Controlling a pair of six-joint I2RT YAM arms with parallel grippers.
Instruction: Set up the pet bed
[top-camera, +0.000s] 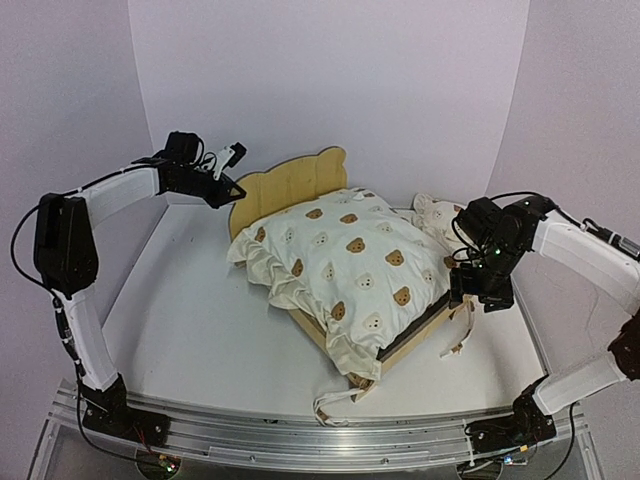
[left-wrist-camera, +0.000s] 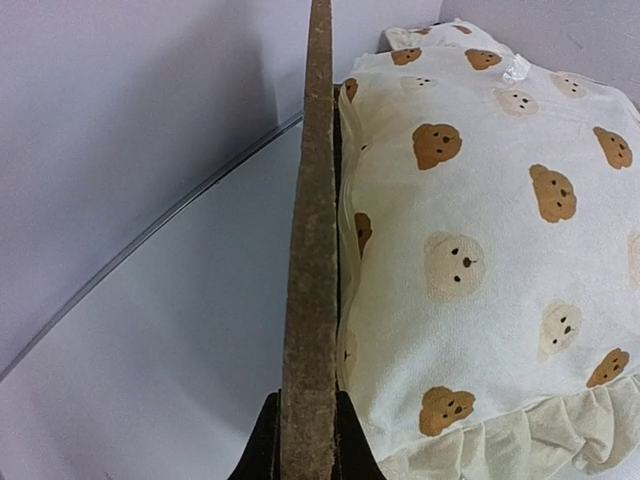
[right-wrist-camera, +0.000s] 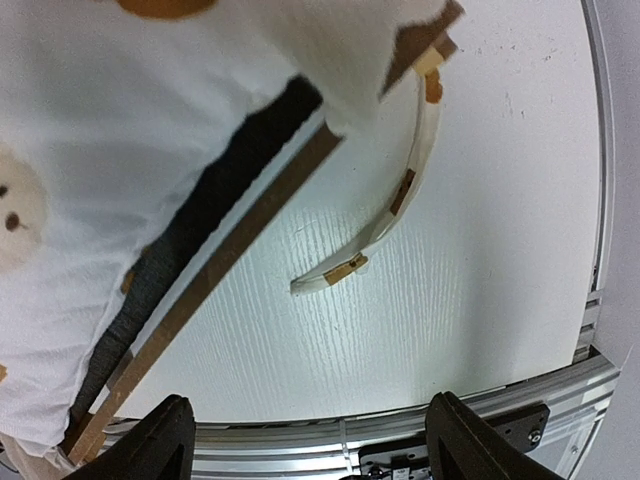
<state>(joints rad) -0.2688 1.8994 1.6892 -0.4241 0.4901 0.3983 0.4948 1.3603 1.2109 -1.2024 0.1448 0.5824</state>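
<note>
The pet bed (top-camera: 287, 183) lies slantwise on the table, its plywood bear-ear headboard at the back. A cream bear-print cushion (top-camera: 345, 258) covers it and hangs over the left rail. My left gripper (top-camera: 232, 193) is shut on the headboard's left edge. In the left wrist view that edge (left-wrist-camera: 309, 250) runs straight up from between my fingertips (left-wrist-camera: 308, 445), with the cushion (left-wrist-camera: 480, 250) to its right. My right gripper (top-camera: 468, 290) hovers open beside the bed's right rail. Its wrist view shows wide-apart fingers (right-wrist-camera: 168, 440) over bare table, the rail (right-wrist-camera: 230, 258) and the grey fabric base (right-wrist-camera: 200, 225).
A small ruffled bear-print pillow (top-camera: 435, 213) lies behind the bed at the right. Cushion tie strings trail on the table at the front (top-camera: 335, 403) and right (right-wrist-camera: 390, 220). The metal rail (top-camera: 300, 435) marks the table's near edge. White walls enclose the back and sides.
</note>
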